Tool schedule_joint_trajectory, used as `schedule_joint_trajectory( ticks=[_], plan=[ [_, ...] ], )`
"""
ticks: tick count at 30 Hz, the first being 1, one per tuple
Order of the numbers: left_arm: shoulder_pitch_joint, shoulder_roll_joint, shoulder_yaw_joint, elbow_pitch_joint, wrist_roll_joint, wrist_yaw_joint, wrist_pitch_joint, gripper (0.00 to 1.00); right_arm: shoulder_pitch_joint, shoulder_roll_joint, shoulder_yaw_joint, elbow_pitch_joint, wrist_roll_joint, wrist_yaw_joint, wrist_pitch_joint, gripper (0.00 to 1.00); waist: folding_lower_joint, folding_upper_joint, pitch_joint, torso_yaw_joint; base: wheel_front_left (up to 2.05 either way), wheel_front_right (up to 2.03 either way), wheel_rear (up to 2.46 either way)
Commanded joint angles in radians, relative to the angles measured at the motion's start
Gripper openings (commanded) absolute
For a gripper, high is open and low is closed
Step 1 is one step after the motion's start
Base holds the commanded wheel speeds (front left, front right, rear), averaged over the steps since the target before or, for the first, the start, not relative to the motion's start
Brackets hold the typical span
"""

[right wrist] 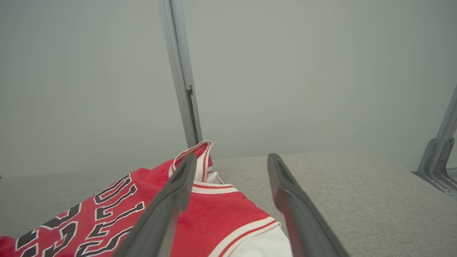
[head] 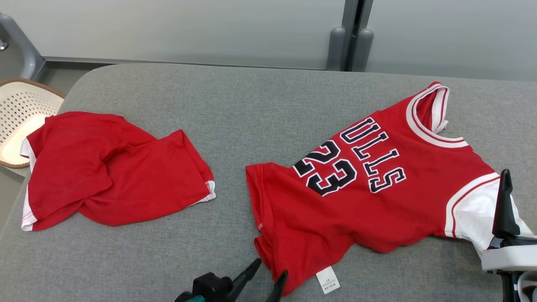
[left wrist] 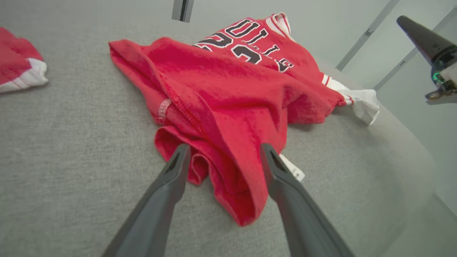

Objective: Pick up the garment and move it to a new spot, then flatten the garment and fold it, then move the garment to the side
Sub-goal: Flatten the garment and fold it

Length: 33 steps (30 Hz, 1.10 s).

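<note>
The garment (head: 369, 188) is a red jersey with black "23" lettering, white trim and white sleeves, lying spread on the right half of the grey padded table (head: 235, 113). My left gripper (head: 272, 267) is open at the jersey's bunched lower hem. In the left wrist view the hem fold (left wrist: 235, 185) lies between the fingers (left wrist: 178, 164) of the left gripper (left wrist: 223, 157), ungripped. My right gripper (head: 506, 176) hovers over the white sleeve (head: 474, 214). It is open in the right wrist view (right wrist: 231, 160), above the garment's (right wrist: 214, 217) shoulder.
A second red garment (head: 113, 172) lies crumpled on the table's left side. A white perforated basket (head: 21, 117) stands beyond the left edge. A white care label (head: 328, 280) sticks out from the jersey's hem. Grey panels and a post (head: 350, 37) back the table.
</note>
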<state>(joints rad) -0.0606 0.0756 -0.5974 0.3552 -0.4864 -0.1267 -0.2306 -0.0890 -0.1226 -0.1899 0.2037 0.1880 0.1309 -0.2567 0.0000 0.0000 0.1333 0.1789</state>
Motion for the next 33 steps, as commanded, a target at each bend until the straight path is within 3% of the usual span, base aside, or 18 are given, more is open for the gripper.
schedule_joint_trajectory(
  ticks=[1,5,17,18,19,20,25,33],
  plan=[
    [-0.001,0.014,-0.024,0.009,-0.023,-0.005,0.018,1.0,-0.014,-0.001,-0.004,0.004,-0.004,0.0,-0.008,1.0,0.0,0.0,0.001,0.001,0.0,0.0,0.0],
    [-0.025,0.042,-0.067,0.041,-0.07,-0.003,0.081,1.0,-0.017,0.001,-0.003,0.019,-0.008,0.0,-0.009,1.0,0.0,0.0,0.003,-0.002,0.0,0.0,0.0],
    [-0.064,0.018,-0.101,0.129,-0.151,-0.002,0.162,1.0,-0.033,-0.012,-0.001,0.023,-0.009,0.0,-0.011,1.0,0.0,0.0,0.013,-0.047,0.0,0.0,0.0],
    [-0.062,0.015,-0.108,0.139,-0.16,-0.002,0.174,0.93,-0.032,-0.012,-0.01,0.023,-0.013,0.0,-0.011,1.0,0.0,0.0,0.013,-0.05,0.0,0.0,0.0],
    [-0.059,0.013,-0.116,0.145,-0.167,-0.003,0.184,0.35,-0.033,-0.01,-0.017,0.025,-0.017,0.0,-0.011,1.0,0.0,0.0,0.013,-0.054,0.0,0.0,0.0],
    [-0.059,0.011,-0.122,0.148,-0.173,-0.003,0.191,0.0,-0.033,-0.008,-0.025,0.029,-0.021,0.0,-0.011,1.0,0.0,0.0,0.013,-0.056,0.0,0.0,0.0],
    [-0.088,0.023,-0.101,0.134,-0.191,-0.002,0.136,0.0,-0.04,0.007,-0.078,0.096,-0.042,0.0,0.017,1.0,0.0,0.0,0.009,-0.06,0.0,0.0,0.0],
    [-0.116,0.032,-0.021,0.1,-0.179,0.044,0.003,0.0,-0.08,0.024,-0.162,0.213,-0.023,0.0,0.109,1.0,0.0,0.0,-0.002,-0.046,0.0,0.0,0.0]
  ],
)
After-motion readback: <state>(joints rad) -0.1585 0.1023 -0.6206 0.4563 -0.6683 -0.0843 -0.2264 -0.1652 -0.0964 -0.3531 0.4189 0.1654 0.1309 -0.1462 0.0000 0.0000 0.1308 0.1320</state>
